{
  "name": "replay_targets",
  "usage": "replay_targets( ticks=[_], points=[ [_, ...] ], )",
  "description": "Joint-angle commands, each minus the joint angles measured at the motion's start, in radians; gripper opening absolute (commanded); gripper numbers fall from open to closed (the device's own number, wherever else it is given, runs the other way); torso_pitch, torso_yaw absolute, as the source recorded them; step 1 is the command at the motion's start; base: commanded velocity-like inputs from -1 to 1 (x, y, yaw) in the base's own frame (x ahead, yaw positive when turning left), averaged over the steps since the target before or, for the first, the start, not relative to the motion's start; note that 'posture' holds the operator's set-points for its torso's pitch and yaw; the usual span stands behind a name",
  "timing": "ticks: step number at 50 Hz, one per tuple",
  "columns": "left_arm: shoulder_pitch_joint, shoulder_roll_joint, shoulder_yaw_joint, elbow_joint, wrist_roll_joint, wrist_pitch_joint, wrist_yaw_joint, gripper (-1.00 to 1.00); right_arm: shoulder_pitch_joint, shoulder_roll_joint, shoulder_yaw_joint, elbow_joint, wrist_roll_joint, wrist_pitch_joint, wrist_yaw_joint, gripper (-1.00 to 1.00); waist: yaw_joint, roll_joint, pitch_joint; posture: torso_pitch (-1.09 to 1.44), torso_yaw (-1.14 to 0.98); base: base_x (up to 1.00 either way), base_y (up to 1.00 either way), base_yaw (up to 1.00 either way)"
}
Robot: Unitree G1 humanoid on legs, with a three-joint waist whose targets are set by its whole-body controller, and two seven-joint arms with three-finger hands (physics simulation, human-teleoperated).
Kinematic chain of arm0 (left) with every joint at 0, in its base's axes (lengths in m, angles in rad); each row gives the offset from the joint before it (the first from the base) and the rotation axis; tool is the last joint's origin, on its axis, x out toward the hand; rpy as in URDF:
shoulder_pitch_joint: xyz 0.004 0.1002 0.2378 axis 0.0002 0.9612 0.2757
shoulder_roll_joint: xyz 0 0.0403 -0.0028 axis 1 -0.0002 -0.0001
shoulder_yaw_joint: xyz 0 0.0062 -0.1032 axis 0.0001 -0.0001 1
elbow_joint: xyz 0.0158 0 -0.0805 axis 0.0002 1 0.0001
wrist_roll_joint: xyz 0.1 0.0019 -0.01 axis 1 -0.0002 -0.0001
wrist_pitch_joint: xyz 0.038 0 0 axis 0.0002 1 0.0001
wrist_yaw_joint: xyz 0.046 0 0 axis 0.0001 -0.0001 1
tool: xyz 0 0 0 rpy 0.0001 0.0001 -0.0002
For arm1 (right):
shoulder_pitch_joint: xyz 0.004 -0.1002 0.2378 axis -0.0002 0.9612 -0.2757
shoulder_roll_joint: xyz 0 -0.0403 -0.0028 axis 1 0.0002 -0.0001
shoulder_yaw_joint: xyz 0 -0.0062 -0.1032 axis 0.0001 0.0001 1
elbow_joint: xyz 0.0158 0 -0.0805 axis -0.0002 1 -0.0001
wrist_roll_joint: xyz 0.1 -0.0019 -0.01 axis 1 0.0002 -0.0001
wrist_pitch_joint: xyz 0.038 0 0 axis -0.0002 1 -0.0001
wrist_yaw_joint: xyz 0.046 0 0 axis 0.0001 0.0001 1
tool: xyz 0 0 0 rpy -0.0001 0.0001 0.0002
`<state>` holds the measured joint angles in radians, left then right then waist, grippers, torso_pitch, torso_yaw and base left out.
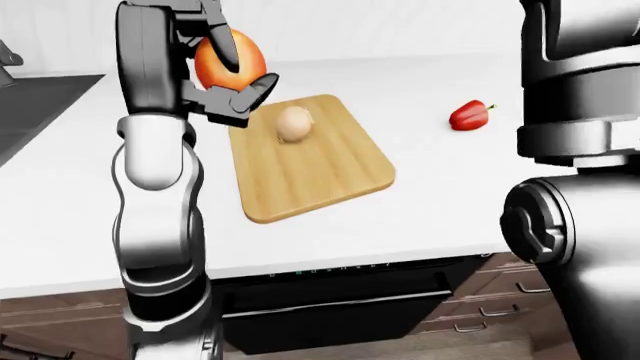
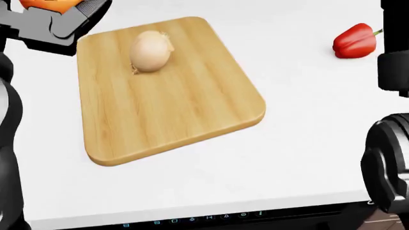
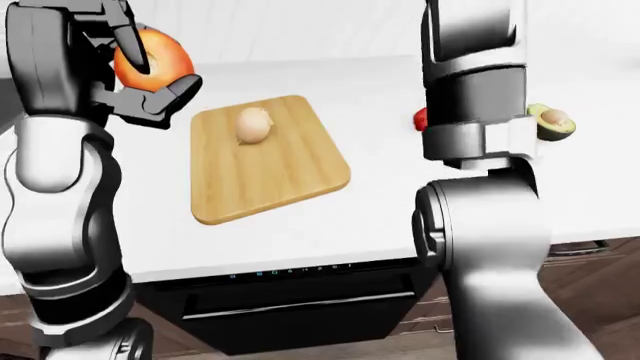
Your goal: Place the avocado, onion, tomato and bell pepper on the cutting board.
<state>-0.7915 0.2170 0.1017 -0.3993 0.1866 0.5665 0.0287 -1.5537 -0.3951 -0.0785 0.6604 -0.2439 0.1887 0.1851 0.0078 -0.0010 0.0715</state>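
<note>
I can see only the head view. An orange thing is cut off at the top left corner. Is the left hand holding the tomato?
Observer: Yes. In the left-eye view the left hand has its fingers closed round the tomato, raised beside the board's left corner.
Operator: I do not see the avocado anywhere. Where is it?
Observer: In the right-eye view the avocado lies on the counter, right of the right arm.
Operator: And the right hand, is it open?
Observer: No view shows it; the arm leaves through the top edge.
</note>
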Motion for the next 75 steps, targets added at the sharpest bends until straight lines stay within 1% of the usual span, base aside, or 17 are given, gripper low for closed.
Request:
replay_targets(
  ticks=[1,6,8,11,17,20,26,28,30,35,39,42,45,46,51,53,75],
  points=[
    [-0.064,0.021,0.007,0.018,0.017,-0.067,0.015,-1.0,0.031,-0.016,-0.027,-0.192,-0.014,0.12,0.021,1.0,0.002,-0.002,-0.032,0.0,0.0,0.0,0.0,0.0],
    [-0.157,0.038,0.0,0.098,0.032,-0.077,0.013,-1.0,0.205,-0.026,-0.036,-0.521,-0.081,0.261,0.036,1.0,0.003,-0.009,-0.032,0.0,0.0,0.0,0.0,0.0],
    [-0.194,0.041,-0.004,0.147,0.04,-0.094,0.011,-1.0,0.266,-0.027,-0.063,-0.647,-0.074,0.324,0.044,1.0,0.004,-0.013,-0.032,0.0,0.0,0.0,0.0,0.0],
    [-0.249,0.045,-0.009,0.193,0.052,-0.096,0.002,-1.0,0.342,-0.029,-0.079,-0.738,-0.059,0.362,0.043,1.0,0.006,-0.016,-0.033,0.0,0.0,0.0,0.0,0.0],
    [-0.368,0.051,-0.022,0.331,0.08,-0.136,-0.009,-1.0,0.404,-0.031,-0.078,-0.752,-0.036,0.348,0.015,1.0,0.003,-0.016,-0.036,0.0,0.0,0.0,0.0,0.0],
    [-0.423,0.058,-0.034,0.494,0.115,-0.242,0.005,-1.0,0.419,-0.03,-0.073,-0.767,-0.035,0.353,0.013,1.0,0.002,-0.018,-0.036,0.0,0.0,0.0,0.0,0.0],
    [-0.556,0.074,-0.031,0.84,0.146,-0.407,0.03,-1.0,0.427,-0.031,-0.074,-0.736,-0.033,0.335,0.003,1.0,0.002,-0.018,-0.04,0.0,0.0,0.0,0.0,0.0],
    [-0.593,0.083,-0.026,0.941,0.148,-0.443,0.031,-1.0,0.425,-0.034,-0.074,-0.749,-0.033,0.347,0.007,1.0,0.002,-0.02,-0.042,0.0,0.0,0.0,0.0,0.0],
    [-0.615,0.094,-0.041,1.067,0.173,-0.481,0.02,-1.0,0.42,-0.035,-0.077,-0.718,-0.027,0.33,0.007,1.0,0.002,-0.021,-0.043,0.0,0.0,0.0,0.0,0.0],
    [-0.719,0.114,-0.031,1.357,0.196,-0.583,0.033,-1.0,0.418,-0.032,-0.072,-0.71,-0.027,0.324,0.005,1.0,0.002,-0.023,-0.047,0.0,0.0,0.0,0.0,0.0],
    [-0.775,0.126,-0.028,1.511,0.209,-0.614,0.028,-1.0,0.421,-0.022,-0.07,-0.707,-0.022,0.321,0.01,1.0,0.0,-0.024,-0.049,0.0,0.0,0.0,0.0,0.0],
    [-0.79,0.133,-0.017,1.57,0.198,-0.59,-0.02,-1.0,0.415,-0.024,-0.067,-0.694,-0.024,0.314,0.011,1.0,-0.001,-0.024,-0.049,0.0,0.0,0.0,0.0,0.0],
    [-0.808,0.146,-0.012,1.592,0.196,-0.571,-0.041,-1.0,0.419,-0.021,-0.067,-0.687,-0.024,0.307,0.009,1.0,-0.001,-0.022,-0.049,0.0,0.0,0.0,0.0,0.0],
    [-0.817,0.153,-0.006,1.607,0.188,-0.55,-0.068,-1.0,0.419,-0.019,-0.064,-0.687,-0.024,0.307,0.011,1.0,-0.002,-0.022,-0.049,0.0,0.0,0.0,0.0,0.0],
    [-0.79,0.157,-0.011,1.611,0.199,-0.546,-0.084,-1.0,0.414,-0.016,-0.061,-0.672,-0.029,0.299,0.014,1.0,-0.003,-0.02,-0.048,0.0,0.0,0.0,0.0,0.0],
    [-0.778,0.155,-0.009,1.608,0.196,-0.539,-0.096,-1.0,0.41,-0.008,-0.073,-0.697,-0.007,0.322,0.029,1.0,-0.003,-0.019,-0.049,0.0,0.0,0.0,0.0,0.0],
    [-0.665,0.102,-0.034,1.615,0.243,-0.597,-0.082,-1.0,0.429,-0.021,-0.072,-0.699,0.033,0.323,0.016,1.0,-0.002,-0.02,-0.058,0.0,0.0,0.0,0.0,0.0]
  ],
)
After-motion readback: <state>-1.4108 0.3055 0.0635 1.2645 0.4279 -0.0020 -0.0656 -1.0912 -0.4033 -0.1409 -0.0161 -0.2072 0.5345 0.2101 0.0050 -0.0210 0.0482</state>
